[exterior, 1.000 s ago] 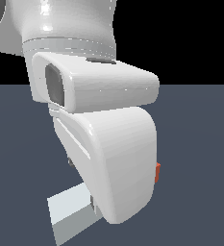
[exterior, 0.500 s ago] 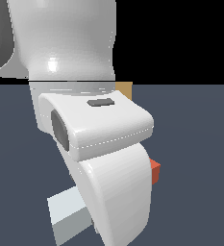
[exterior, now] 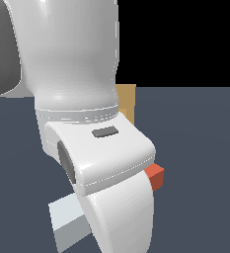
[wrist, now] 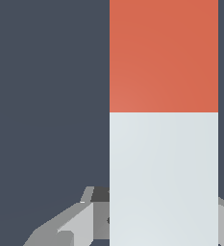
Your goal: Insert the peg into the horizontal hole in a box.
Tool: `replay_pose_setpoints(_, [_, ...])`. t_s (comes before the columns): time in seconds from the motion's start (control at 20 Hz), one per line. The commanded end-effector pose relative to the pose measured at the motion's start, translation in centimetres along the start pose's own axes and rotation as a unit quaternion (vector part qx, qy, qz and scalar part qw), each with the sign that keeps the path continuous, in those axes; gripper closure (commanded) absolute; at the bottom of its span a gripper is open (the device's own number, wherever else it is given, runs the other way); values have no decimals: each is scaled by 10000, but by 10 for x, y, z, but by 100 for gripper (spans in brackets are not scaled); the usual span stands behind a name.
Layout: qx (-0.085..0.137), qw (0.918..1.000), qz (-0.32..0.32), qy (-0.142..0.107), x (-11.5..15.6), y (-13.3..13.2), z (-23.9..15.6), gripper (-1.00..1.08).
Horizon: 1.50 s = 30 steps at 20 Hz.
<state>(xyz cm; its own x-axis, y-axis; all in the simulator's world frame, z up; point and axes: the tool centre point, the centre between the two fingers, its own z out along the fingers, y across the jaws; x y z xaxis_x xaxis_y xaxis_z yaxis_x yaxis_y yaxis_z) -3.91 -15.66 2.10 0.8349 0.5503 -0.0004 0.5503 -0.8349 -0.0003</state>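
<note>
- Arm (exterior: 82,99) fills the exterior view, wrist link bent low over the peg (exterior: 67,222).
- Peg on floor: white end at exterior view's left, red end (exterior: 156,177) pokes out at its right.
- Gripper (wrist: 108,221) fingers straddle the peg's white part; can't tell if clamped.
- Box (exterior: 127,101) behind arm, mostly hidden; only a corner of the hole seen.

Legible markings: none. No text, label, brand, number or sign can be read in either view. The peg (wrist: 164,120) shows plain red-orange and white-grey faces; the visible part of the box (exterior: 127,103) is plain tan; the arm's white casing (exterior: 82,74) bears only a blank grey inset.
</note>
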Motion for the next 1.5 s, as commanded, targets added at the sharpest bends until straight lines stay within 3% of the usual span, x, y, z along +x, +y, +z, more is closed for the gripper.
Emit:
replay_pose_setpoints(0.0, [-1, 10000, -2, 3, 1, 0, 0, 108])
replay_pose_setpoints(0.55, [-2, 10000, -86, 1, 4, 1, -1, 108])
replay_pose_setpoints(1.0, [-7, 9956, -934, -3, 44, 0, -8, 108])
replay_pose_setpoints(1.25, [-10, 9832, -1824, -4, 85, -9, -16, 108])
replay_pose_setpoints(1.45, [-12, 9634, -2680, -4, 123, -24, -24, 108])
